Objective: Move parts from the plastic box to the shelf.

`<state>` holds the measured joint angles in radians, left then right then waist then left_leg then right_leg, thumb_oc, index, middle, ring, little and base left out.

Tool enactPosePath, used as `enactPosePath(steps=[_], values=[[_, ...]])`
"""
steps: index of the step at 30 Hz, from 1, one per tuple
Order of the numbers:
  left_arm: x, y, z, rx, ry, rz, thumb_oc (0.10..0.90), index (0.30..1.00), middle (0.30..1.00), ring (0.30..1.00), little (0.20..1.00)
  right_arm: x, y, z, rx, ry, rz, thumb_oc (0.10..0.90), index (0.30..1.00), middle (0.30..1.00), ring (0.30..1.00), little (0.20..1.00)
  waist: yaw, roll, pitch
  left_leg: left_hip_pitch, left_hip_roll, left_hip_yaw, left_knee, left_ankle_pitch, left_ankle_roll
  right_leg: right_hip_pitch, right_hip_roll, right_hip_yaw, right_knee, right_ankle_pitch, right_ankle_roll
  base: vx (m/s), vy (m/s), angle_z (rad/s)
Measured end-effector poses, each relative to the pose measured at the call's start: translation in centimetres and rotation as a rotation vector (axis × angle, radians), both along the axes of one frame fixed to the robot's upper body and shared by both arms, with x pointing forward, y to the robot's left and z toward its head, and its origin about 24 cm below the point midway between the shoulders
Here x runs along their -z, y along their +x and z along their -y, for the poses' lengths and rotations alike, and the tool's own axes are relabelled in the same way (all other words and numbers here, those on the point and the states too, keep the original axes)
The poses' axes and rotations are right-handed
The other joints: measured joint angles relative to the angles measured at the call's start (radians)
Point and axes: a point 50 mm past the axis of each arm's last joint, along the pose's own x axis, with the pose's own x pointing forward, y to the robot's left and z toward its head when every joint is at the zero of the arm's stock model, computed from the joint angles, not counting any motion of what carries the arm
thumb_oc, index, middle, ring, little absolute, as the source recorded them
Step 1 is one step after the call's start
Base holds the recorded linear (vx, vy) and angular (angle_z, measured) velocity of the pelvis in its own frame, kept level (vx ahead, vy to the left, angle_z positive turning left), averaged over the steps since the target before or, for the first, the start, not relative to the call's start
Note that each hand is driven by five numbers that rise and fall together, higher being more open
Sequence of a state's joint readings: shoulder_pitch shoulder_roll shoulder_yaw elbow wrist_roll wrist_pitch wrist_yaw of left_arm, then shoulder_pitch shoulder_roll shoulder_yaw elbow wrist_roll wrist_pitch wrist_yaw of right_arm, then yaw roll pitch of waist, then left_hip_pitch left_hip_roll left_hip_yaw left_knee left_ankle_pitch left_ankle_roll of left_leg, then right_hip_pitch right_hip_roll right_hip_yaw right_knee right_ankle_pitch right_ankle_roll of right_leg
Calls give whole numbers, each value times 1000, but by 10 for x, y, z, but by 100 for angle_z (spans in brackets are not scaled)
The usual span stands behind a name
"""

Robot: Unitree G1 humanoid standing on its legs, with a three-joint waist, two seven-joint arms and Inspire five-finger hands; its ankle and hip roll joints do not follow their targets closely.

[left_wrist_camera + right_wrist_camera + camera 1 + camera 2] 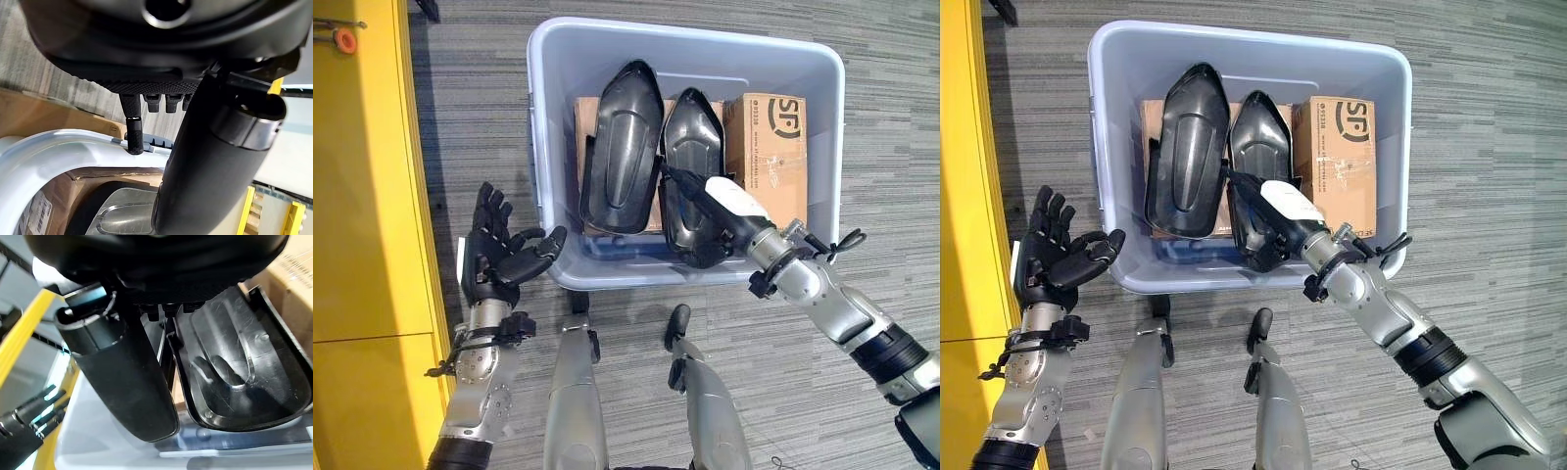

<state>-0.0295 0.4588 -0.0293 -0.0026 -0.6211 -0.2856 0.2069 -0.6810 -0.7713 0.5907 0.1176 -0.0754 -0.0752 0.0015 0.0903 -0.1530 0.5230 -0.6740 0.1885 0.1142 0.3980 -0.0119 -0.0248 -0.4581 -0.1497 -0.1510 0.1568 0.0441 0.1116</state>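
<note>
You see two black shell parts [623, 147] [691, 166], two cardboard boxes [766, 147] [588, 122] in plastic box [548, 147]. Right robot hand [729, 208] open over right part; left robot hand [499, 250] open outside box.

You are looking at a grey striped carpet [901, 147] lying under everything, with two brown cardboard cartons [766, 147] sitting upright and a yellow cabinet [362, 196] standing along your left.

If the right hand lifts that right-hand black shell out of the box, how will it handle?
The black shell looks like thin moulded plastic, so probably stiff and light. Its glossy surface may slip. It leans against the other shell, which might shift when the right hand pulls.
</note>
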Motion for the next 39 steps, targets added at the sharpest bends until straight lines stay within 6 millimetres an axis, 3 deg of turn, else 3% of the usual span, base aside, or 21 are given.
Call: enactPosePath(steps=[5, 7, 21, 26, 33, 36, 39], values=[[-4, 2, 2, 14, 10, 13, 900, 1000, 1000, 1000, 1000, -11, 20, 7, 49, 3, -60, 900, 1000, 1000, 1000, 1000, 14, 0, 0, -29, -4, -12, -3, 6, -2, -26, -1, -11, 7, -4, 3, 53, -3, 6], [3, 3, 2, 17, 10, -29, 900, 1000, 1000, 1000, 1000, -12, 27, 11, 77, 4, -91, 900, 1000, 1000, 1000, 1000, 23, 0, 0, -25, -5, -14, -3, 6, -2, -22, -2, -13, 8, -6, 3, 20, 5, 5], [2, 7, 7, 39, -25, -22, 900, 1000, 1000, 1000, 1000, -44, 66, 34, 269, 78, -53, 900, 1000, 1000, 1000, 1000, 27, 6, -1, -57, -17, -13, -1, 12, 0, -77, -15, -4, 53, -21, 3, 0, 0, 0], [3, 7, 11, 52, -28, -19, 900, 1000, 1000, 1000, 1000, -63, 76, 38, 348, 101, -10, 900, 1000, 1000, 1000, 1000, 45, 9, -1, -75, -19, -13, -3, 15, 0, -98, -18, -4, 60, -24, 7, 0, 0, 0], [7, 8, 14, 64, -26, -38, 900, 1000, 1000, 1000, 1000, -71, 82, 36, 379, 116, 11, 900, 1000, 1000, 1000, 1000, 51, 18, 0, -88, -26, -15, -2, 15, 0, -128, -23, -4, 99, -43, 6, -1, -1, 1], [13, 8, 18, 80, -25, -74, 900, 1000, 1000, 1000, 1000, -74, 84, 37, 403, 124, 20, 900, 1000, 1000, 1000, 1000, 51, 29, 0, -91, -31, -19, 0, 16, 0, -133, -28, -5, 113, -50, 9, -3, -4, 4], [37, 8, 26, 116, -17, -196, 900, 1000, 1000, 1000, 1000, -78, 85, 31, 397, 119, 38, 900, 1000, 1000, 1000, 1000, 49, 30, 0, -96, -32, -19, 0, 17, -1, -141, -29, -5, 120, -52, 8, 0, 0, 0]])
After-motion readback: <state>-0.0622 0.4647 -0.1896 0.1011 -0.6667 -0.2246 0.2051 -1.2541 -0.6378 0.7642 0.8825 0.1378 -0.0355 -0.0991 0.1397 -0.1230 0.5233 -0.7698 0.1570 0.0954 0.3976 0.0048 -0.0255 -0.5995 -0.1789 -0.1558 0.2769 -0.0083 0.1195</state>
